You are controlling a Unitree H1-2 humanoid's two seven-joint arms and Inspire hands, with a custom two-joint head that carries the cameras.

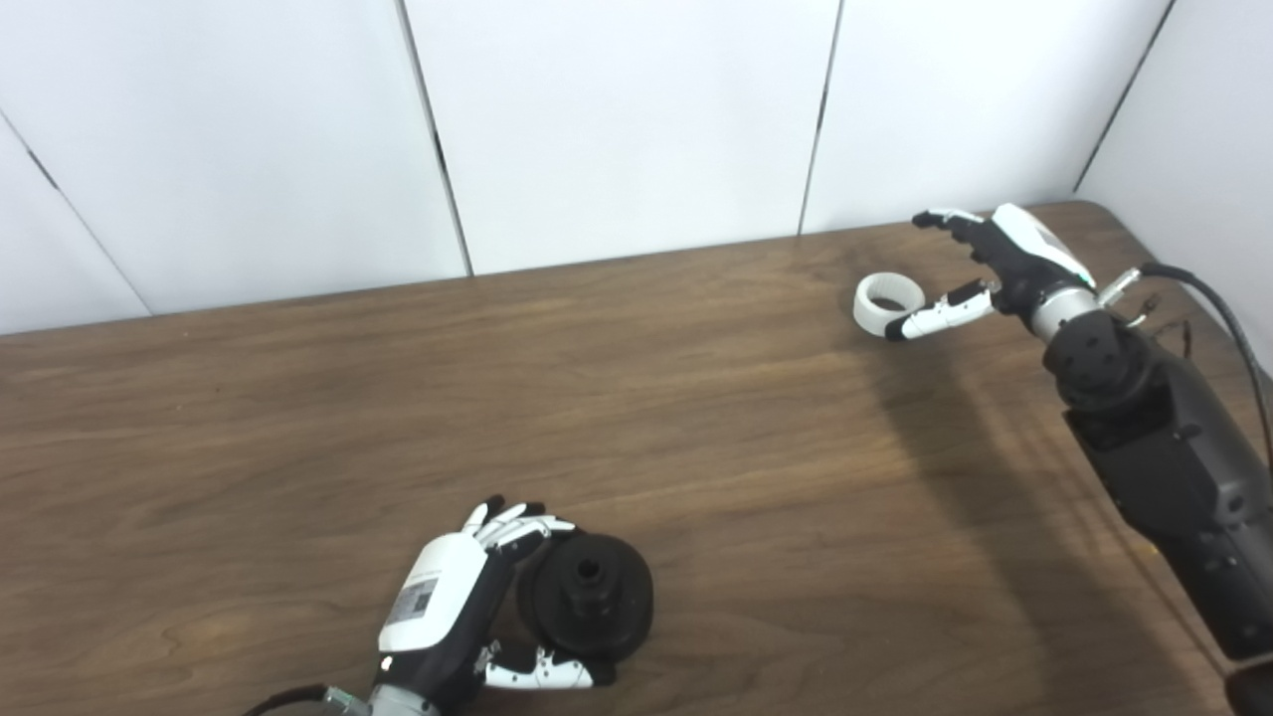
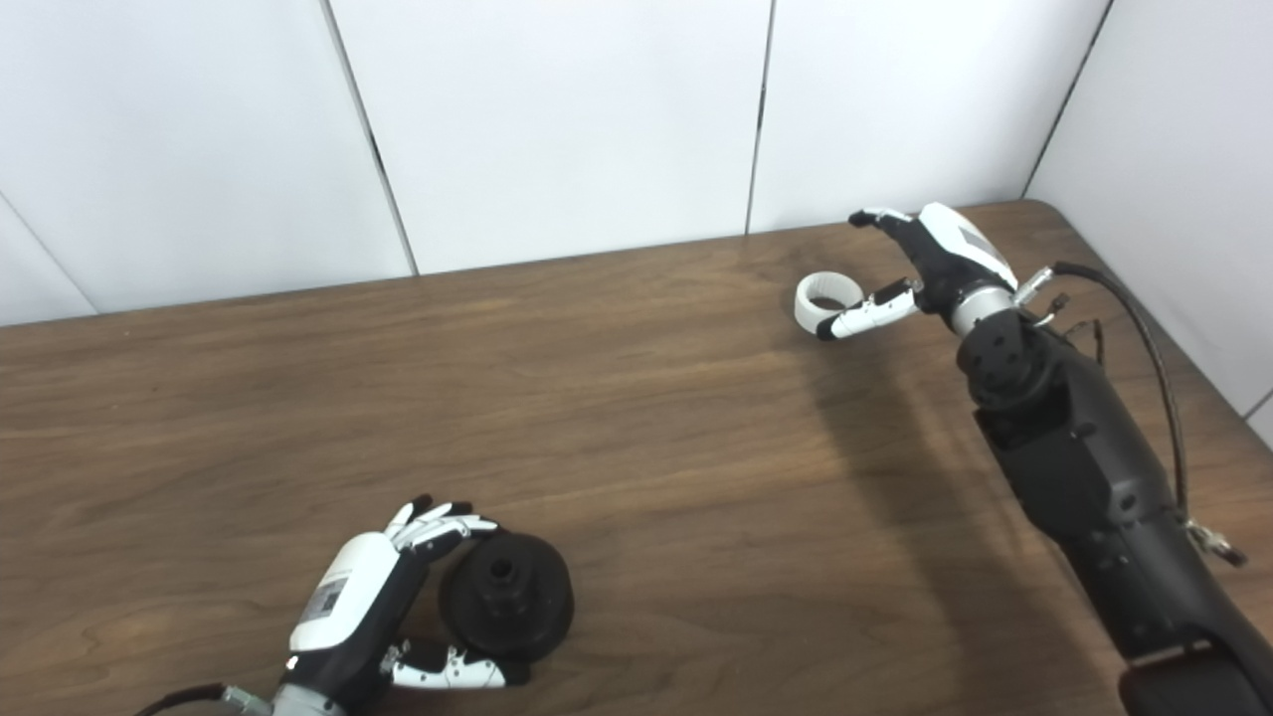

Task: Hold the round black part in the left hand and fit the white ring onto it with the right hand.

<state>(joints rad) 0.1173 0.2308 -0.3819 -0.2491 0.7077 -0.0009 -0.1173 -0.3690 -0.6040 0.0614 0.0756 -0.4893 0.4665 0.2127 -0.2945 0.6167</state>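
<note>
Your left robot hand (image 1: 453,607) cups the round black part (image 1: 589,595) near the front edge of the wooden surface (image 1: 636,418), fingers (image 1: 517,525) curled over its far rim and thumb against its near rim; the part rests on the wood. Your right robot hand (image 1: 980,268) is spread wide at the far right, holding nothing. Its thumb tip touches the white ring (image 1: 888,303), which lies flat.

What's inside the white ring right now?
Only bare wooden table shows through the white ring; nothing sits inside it. The right hand is beside it; its thumb covers the ring's near edge.
</note>
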